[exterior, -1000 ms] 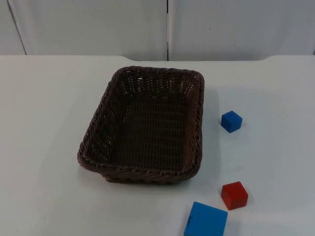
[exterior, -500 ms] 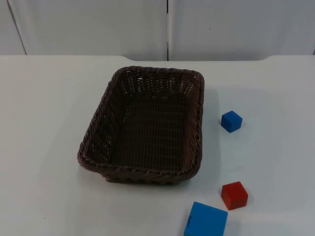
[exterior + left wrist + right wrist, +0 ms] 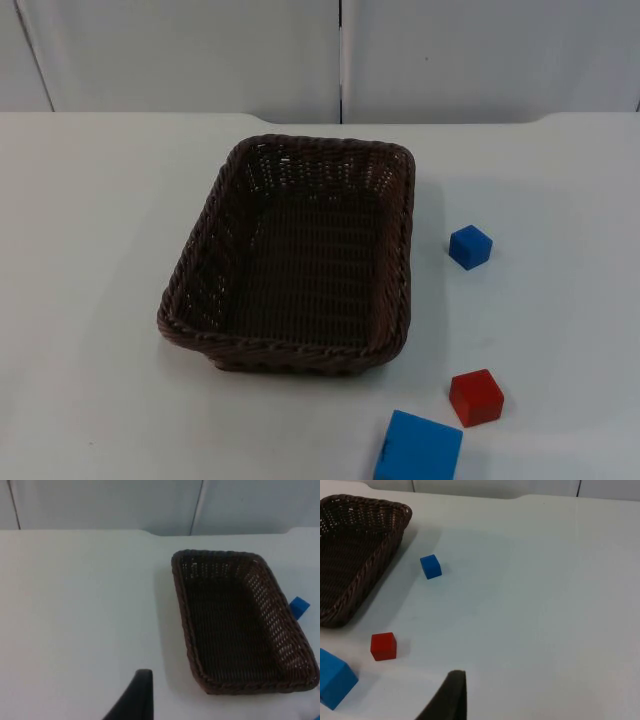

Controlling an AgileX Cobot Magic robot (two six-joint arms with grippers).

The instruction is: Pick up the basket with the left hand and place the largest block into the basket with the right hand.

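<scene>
Fixed top view looking down and forward, both wrist views set back, all sharing the basket (image 3: 300, 260)

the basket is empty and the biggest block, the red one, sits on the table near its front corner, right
Not quite. The basket is empty, but the biggest block is blue; the red block beside it is smaller. The top view shows it.

— Where do the blocks sit from the basket (image 3: 290, 260)?
— All to its right on the worktop (image 3: 90, 220): small block (image 3: 470, 246) beside it, middle block (image 3: 476, 396) and largest block (image 3: 418, 447) nearer its front corner.
</scene>
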